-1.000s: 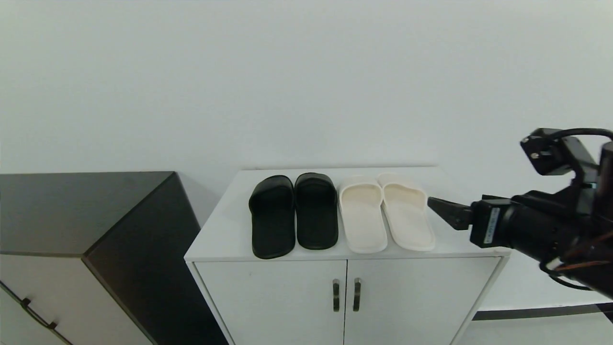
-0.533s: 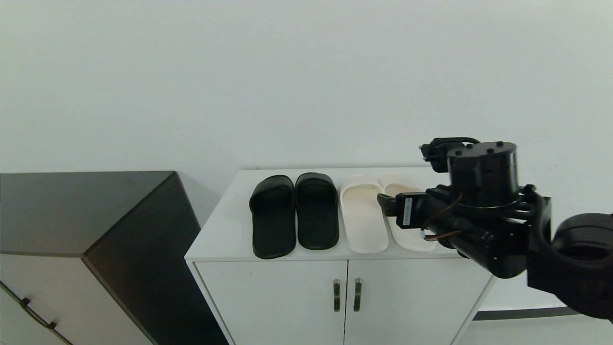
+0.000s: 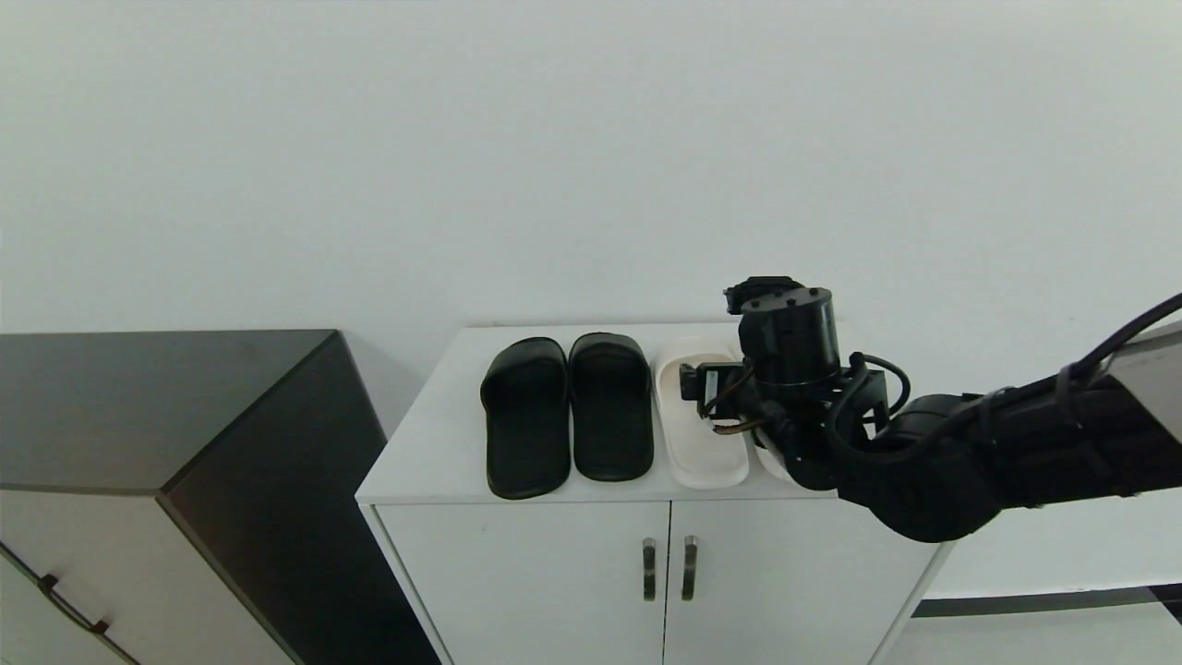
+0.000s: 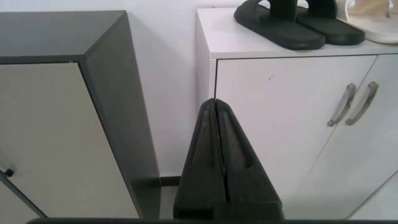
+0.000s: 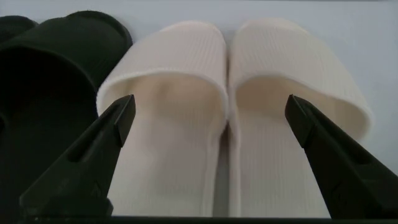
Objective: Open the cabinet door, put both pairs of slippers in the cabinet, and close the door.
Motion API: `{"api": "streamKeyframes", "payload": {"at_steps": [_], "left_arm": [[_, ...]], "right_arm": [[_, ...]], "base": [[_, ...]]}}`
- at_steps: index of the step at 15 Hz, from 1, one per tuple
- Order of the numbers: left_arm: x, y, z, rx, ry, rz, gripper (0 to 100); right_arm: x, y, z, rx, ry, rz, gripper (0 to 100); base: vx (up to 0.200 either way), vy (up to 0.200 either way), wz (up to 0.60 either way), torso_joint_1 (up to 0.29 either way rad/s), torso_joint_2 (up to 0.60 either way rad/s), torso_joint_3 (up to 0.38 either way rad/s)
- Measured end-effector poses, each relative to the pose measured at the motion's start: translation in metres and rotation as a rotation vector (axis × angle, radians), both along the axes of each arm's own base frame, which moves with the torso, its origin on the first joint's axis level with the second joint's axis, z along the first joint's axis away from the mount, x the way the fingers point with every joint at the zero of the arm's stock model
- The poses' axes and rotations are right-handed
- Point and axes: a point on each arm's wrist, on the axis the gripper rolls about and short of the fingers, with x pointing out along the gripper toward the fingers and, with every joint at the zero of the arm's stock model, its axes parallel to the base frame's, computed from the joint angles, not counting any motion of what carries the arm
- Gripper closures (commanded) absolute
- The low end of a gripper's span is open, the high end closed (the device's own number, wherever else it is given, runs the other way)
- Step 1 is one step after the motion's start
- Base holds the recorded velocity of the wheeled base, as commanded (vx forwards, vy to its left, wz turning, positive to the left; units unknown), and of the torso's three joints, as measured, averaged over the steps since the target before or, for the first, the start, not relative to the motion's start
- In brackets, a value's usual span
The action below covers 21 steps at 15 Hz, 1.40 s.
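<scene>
status: nothing on the task list was done at this moment.
cabinet: white two-door cabinet (image 3: 427, 453) stood against the wall, beside a dark grey cabinet (image 3: 138, 406) on its left.
doors: both cabinet doors (image 3: 526, 591) were shut and flush, and the paired metal bar handles (image 3: 648, 568) at the centre seam had nothing on them.
black pair: pair of black rubber slide slippers (image 3: 531, 425) lay on the cabinet top, side by side, toes to the wall.
cream pair: pair of cream ribbed foam slide slippers (image 3: 694, 448) lay just beside the black pair, towards the robot's right. they were also on top, and partly hidden by the right arm in the head view.
right gripper: right gripper (image 5: 210, 106) was spread wide and empty, with its two fingers straddling both cream toe straps from the heel side. i couldn't tell any contact.
left gripper: left gripper (image 4: 216, 106) had its fingers pressed together with nothing between them. it was held low, facing the gap between the dark cabinet and the white one, well apart from the handles.
left to do: open a door, move both pairs inside, shut the door.
note: my read is the right arm was lined up for the cream pair while the doors were shut, so the open-door step would need to come from the left arm or be slotted in before placing.
</scene>
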Motion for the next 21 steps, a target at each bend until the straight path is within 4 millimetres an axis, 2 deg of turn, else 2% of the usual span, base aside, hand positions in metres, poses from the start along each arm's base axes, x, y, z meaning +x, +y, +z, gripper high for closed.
{"api": "streamKeyframes", "payload": {"at_steps": [6,13,14,21], "left_arm": [[0.0,0.0,0.0,0.0,0.0,0.001,100],[0.0,0.0,0.0,0.0,0.0,0.001,100],[0.0,0.0,0.0,0.0,0.0,0.001,100],[0.0,0.0,0.0,0.0,0.0,0.001,100]], "right_arm": [[0.034,0.003,-0.012,-0.033,-0.002,0.0,0],[0.05,-0.001,-0.022,-0.04,0.01,-0.016,0],[0.052,-0.003,-0.022,-0.044,0.01,-0.017,100],[0.056,-0.007,-0.02,-0.061,0.001,-0.011,100]], "base": [[0.0,0.0,0.0,0.0,0.0,0.0],[0.0,0.0,0.0,0.0,0.0,0.0],[0.0,0.0,0.0,0.0,0.0,0.0],[0.0,0.0,0.0,0.0,0.0,0.0]]}}
